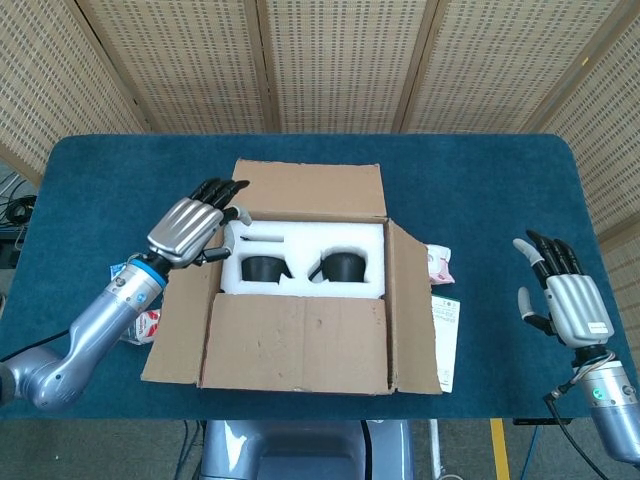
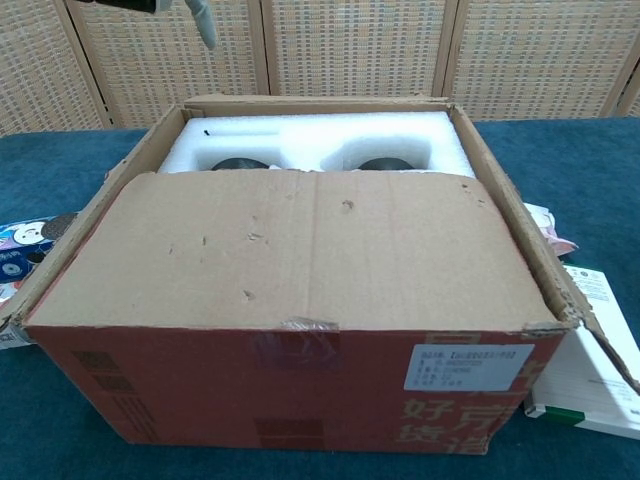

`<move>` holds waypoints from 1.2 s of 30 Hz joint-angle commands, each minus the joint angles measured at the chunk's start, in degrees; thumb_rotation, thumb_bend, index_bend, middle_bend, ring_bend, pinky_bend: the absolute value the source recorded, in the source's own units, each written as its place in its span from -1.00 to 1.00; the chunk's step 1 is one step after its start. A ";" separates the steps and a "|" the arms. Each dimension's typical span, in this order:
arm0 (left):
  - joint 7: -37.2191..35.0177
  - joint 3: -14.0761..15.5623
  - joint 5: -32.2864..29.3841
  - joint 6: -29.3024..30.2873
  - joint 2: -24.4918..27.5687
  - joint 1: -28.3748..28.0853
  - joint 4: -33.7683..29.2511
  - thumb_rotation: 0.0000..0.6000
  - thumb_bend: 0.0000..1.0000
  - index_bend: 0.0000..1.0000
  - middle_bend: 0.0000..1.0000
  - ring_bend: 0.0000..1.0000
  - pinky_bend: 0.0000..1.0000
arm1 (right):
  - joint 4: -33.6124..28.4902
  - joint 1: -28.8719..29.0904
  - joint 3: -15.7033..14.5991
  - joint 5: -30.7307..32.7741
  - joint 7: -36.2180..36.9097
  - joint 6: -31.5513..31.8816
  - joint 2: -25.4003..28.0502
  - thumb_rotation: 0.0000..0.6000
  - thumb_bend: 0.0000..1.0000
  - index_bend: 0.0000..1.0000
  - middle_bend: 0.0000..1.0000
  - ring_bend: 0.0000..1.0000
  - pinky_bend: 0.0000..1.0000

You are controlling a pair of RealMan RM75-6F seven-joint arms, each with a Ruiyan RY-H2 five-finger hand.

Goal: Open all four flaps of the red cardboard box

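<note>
Basically, the red cardboard box [image 1: 300, 300] sat mid-worktop [image 1: 480, 190], red printed front wall facing my chest camera. Rear flap [image 1: 310, 188] was folded back and lying low behind the opening. Side flaps looked splayed outward: left flap [image 1: 185, 320], right flap [image 1: 412, 310]. Near flap [image 2: 310, 250] was the odd one. In the chest view it lay roughly level over the front half of the opening, covering the front part of the white foam insert [image 1: 305, 240]. I judged three flaps done and this one left.

My left hand [image 1: 195, 228] hovered at the rear-left corner of the box, palm down, fingers loosely extended toward the foam, holding nothing. Whether the fingertips touched the foam or box edge, I couldn't tell. My right hand [image 1: 565, 295] was well off to the right of the box, fingers spread, empty.

Next move, as I read it: get fingers under the free edge of the near flap, where it met the foam, then swing it toward me and down over the front wall. Left hand had the clearer approach. It was already at the opening.

Clutter: papers [image 1: 447, 340] just beside the right flap, small packet [image 1: 122, 272] on the left.
</note>
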 commanded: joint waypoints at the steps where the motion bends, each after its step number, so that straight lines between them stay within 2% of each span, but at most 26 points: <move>1: -1.72 2.13 2.34 -1.18 1.23 1.54 -2.25 -0.55 0.64 -0.31 -0.92 -1.00 -1.00 | -0.02 -0.10 -0.02 0.09 0.02 0.05 0.03 1.00 0.29 -0.82 -0.94 -1.00 -1.00; 12: -5.50 6.61 8.74 -2.57 0.53 3.79 -3.58 -0.55 0.62 -0.30 -0.92 -1.00 -1.00 | -0.12 -0.40 -0.14 0.24 0.04 0.10 0.09 1.00 0.29 -0.82 -0.94 -1.00 -1.00; 16: -6.17 7.34 9.97 -2.22 -0.51 4.01 -3.00 -0.54 0.61 -0.30 -0.92 -1.00 -1.00 | -0.21 -0.65 -0.17 0.32 -0.01 0.31 0.25 1.00 0.29 -0.82 -0.94 -1.00 -1.00; 36: -6.38 9.94 9.73 -4.30 -2.54 2.55 -2.37 -0.54 0.56 -0.30 -0.92 -1.00 -1.00 | 0.27 -1.22 -0.05 0.99 0.36 0.51 0.27 1.00 0.29 -0.82 -0.94 -1.00 -1.00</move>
